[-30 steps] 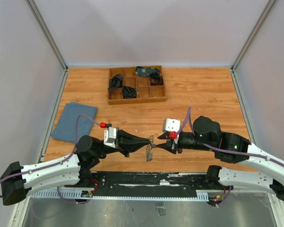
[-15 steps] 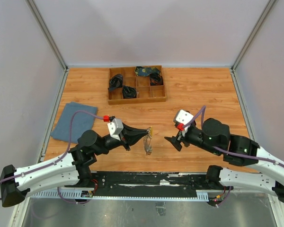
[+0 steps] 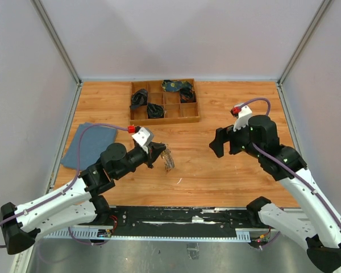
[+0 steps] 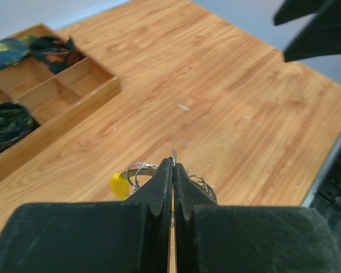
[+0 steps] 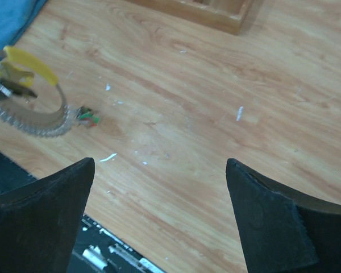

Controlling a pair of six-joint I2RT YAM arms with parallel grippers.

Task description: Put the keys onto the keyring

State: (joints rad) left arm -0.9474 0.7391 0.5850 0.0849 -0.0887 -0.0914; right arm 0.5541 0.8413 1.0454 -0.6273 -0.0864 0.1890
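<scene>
- The right gripper (image 3: pixel 216 142) has let go and backed off since a second ago. It's lower and away now, out past the right end of the tray (image 3: pixel 165 121), and its fingers (image 5: pixel 57 199) have gone from nearly closed to spread wide with nothing between them.
- The left gripper (image 3: pixel 161 151) has dipped and swung in closer to the tray's front wall, taking the bunch along. Its fingers (image 4: pixel 159 182) are pressed together, pinching the thin wire of the keyring (image 4: pixel 141 169).
- So the keyring hangs at those fingers, just in front of the tray's front wall, with the keys (image 3: pixel 169 161) dangling under it. Looks clear of the tabletop (image 3: pixel 244 108), though I can't say for sure.
- My read: a threading step just wrapped up and the right arm is free for another key, if any are left.
- Textures: the keys are thin, flat and silvery, fanned into a toothy arc, one with a green head. The ring is looped wire with a curved yellow piece (image 4: pixel 119 185), plastic-looking.
- The tabletop is scuffed wood-grain. The tray is wooden with square compartments, and a soft blue cloth (image 3: pixel 88 147) lies off its front-left corner.
</scene>
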